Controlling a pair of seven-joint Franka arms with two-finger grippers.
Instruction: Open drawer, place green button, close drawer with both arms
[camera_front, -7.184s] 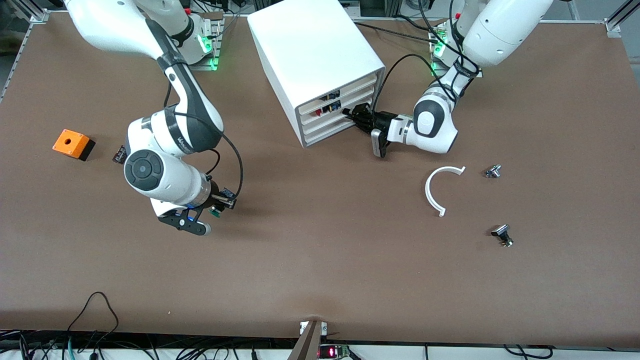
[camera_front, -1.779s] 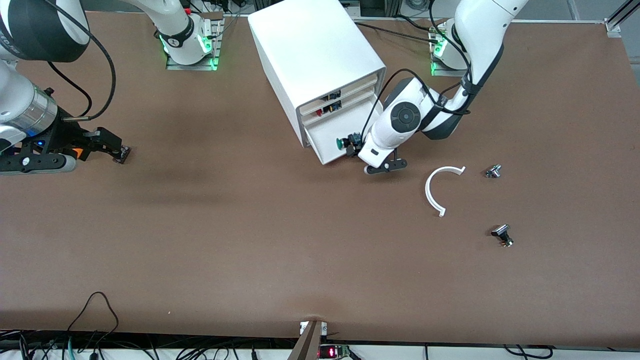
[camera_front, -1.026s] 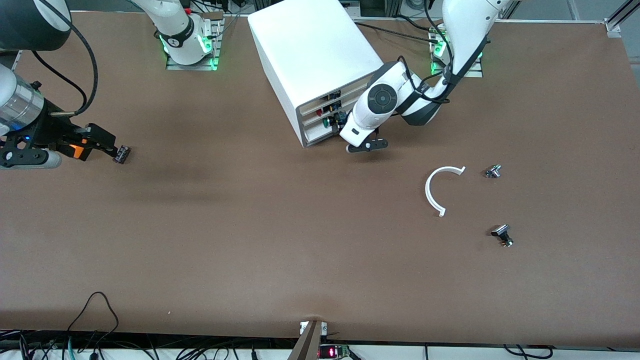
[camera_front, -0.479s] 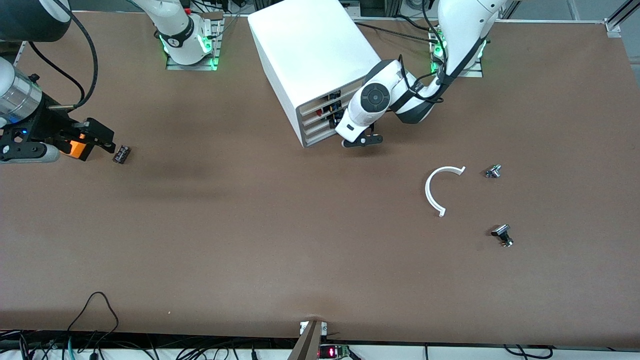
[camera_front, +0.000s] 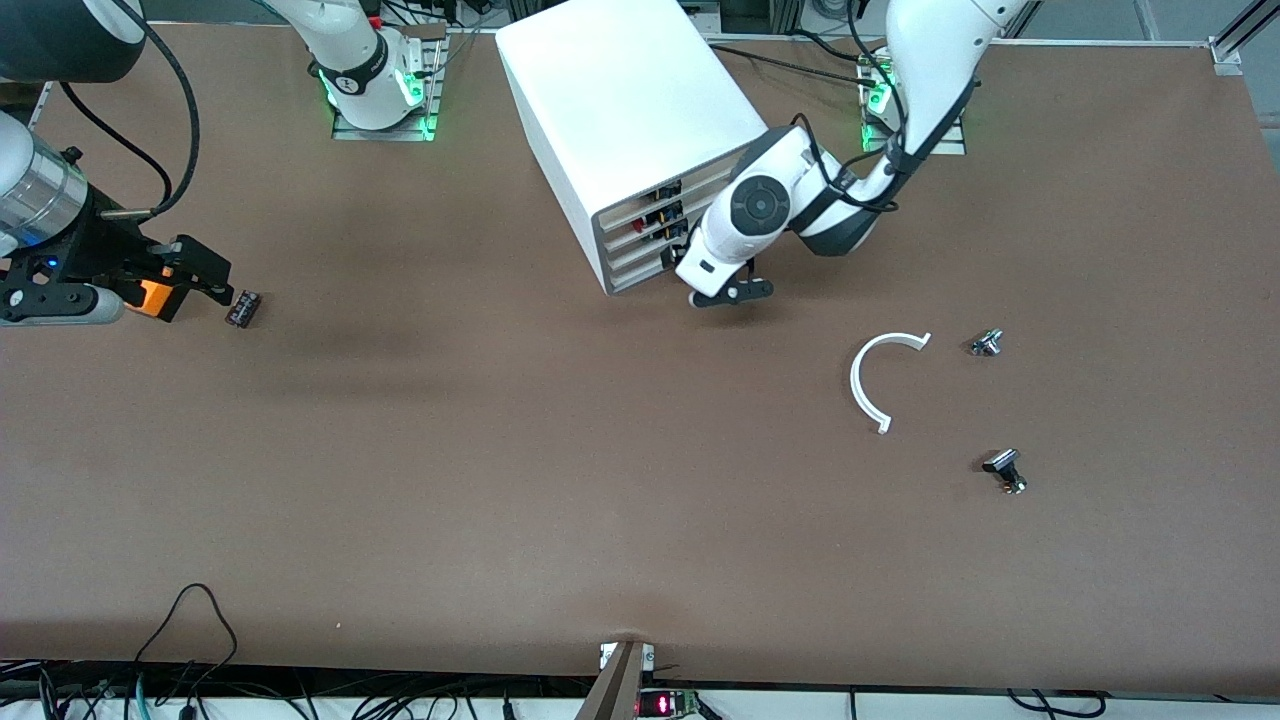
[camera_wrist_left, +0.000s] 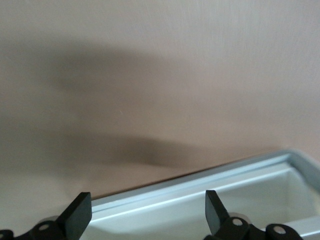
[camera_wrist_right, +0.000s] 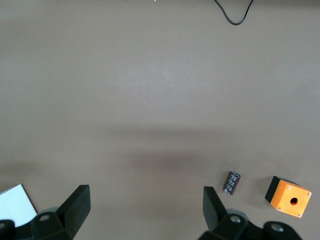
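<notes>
The white cabinet (camera_front: 630, 120) stands on the brown worktop (camera_front: 600, 480) between the two arm bases; its four drawer fronts face the front camera at an angle. The third drawer (camera_front: 632, 254) counted downward sits pushed in, level with the other fronts; the button cannot be seen in any view, so I cannot tell where it lies. The left tool (camera_front: 682, 252) is right at the cabinet front, at the height of the lower drawers, at the end of the front toward the left arm's base; in the left wrist view its two fingers (camera_wrist_left: 80, 212) stand apart with nothing between them, and a pale drawer edge (camera_wrist_left: 210, 185) shows just past them.

The right tool (camera_front: 195, 275) waits above the worktop at the right arm's end, over the orange box (camera_wrist_right: 289, 196); its fingers (camera_wrist_right: 77, 205) stand apart and hold nothing; a small dark cylinder (camera_wrist_right: 231, 182) lies just beside the box.

Toward the left arm's end lie a white curved strip (camera_front: 868, 385) and two small silver buttons (camera_front: 987, 343), (camera_front: 1004, 468), well apart from the cabinet.
</notes>
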